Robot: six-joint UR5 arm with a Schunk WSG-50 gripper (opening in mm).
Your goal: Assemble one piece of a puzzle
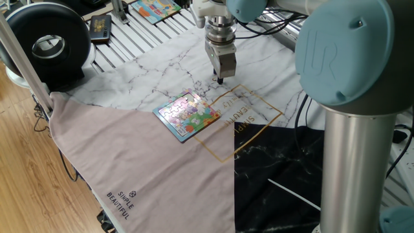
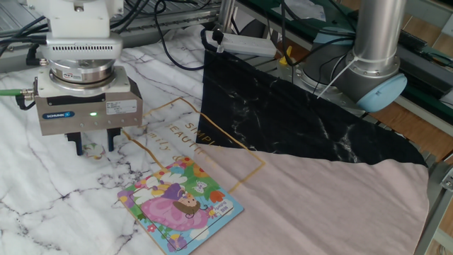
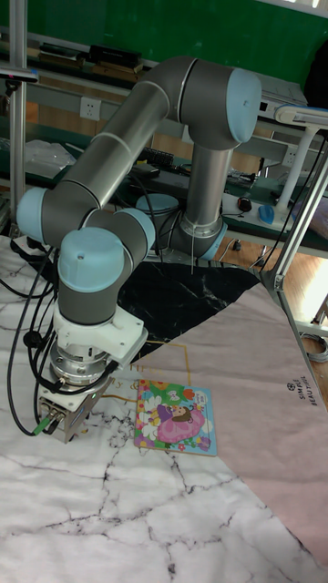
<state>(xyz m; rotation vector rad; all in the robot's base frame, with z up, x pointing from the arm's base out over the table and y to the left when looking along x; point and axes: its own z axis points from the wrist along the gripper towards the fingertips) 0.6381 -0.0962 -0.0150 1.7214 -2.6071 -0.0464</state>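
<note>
puzzle (image 2: 180,205) lay nearest you on the marble cloth (image 2: 42,184), beside the gold lettering. just beyond it your gripper (image 2: 90,149) sat low over the cloth, jaws apart, with the piece (image 2: 91,149) lying on the cloth between the fingers (image 2: 113,139). contact unclear.

UR5 arm with its gripper (image 2: 91,146) lowered, fingers pointing straight down.
The two dark fingers (image 2: 113,140) stand parted with a clear gap between them, their tips at the surface. The wrist is vertical above the grey gripper body, on which a green light shows. In the tall fixed view the arm folds from its upright base through the elbow and down to the gripper (image 3: 56,421); in one fixed view the gripper (image 1: 219,79) hangs vertical.
</note>
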